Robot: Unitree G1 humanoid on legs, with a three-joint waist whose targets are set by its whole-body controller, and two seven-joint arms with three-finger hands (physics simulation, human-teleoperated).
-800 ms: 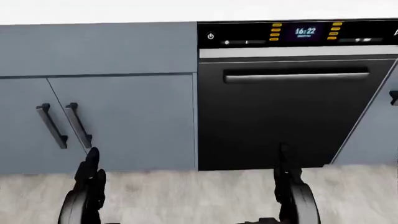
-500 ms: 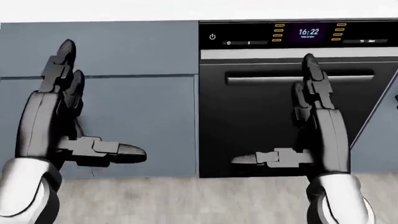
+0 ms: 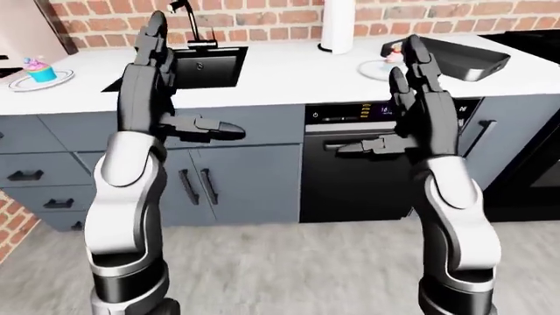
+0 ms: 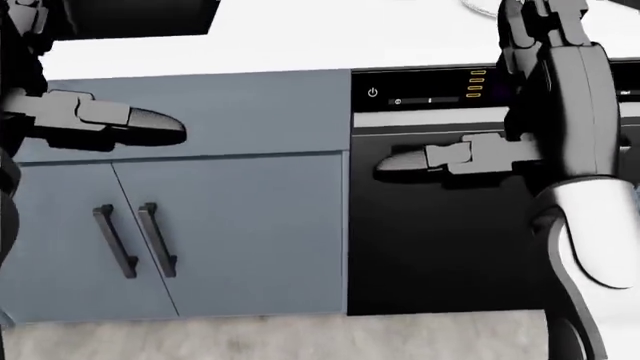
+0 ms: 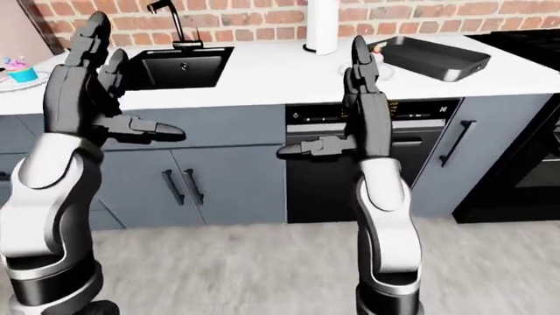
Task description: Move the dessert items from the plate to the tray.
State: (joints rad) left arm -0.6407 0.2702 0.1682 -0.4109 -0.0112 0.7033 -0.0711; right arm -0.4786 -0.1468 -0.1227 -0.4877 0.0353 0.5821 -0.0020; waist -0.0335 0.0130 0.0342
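Note:
A white plate (image 3: 371, 68) with a small pink dessert (image 3: 396, 54) sits on the white counter, partly hidden behind my right hand. A dark tray (image 5: 430, 56) lies just right of it. A second plate (image 3: 37, 81) with a blue-cased cupcake (image 3: 39, 68) sits at the counter's far left. My left hand (image 3: 179, 85) is raised and open in front of the sink, holding nothing. My right hand (image 3: 385, 98) is raised and open above the dishwasher, holding nothing. Both are short of the counter.
A black sink (image 3: 207, 65) with a tap is set in the counter (image 3: 280, 72). A white paper roll (image 3: 337, 26) stands by the brick wall. Below are grey cabinets (image 4: 230, 225) and a black dishwasher (image 4: 440, 240). A dark oven stands at the right (image 5: 525, 164).
Both hands have risen from low near the floor to counter height, fingers spread. The head view has tilted up, so the counter top now shows.

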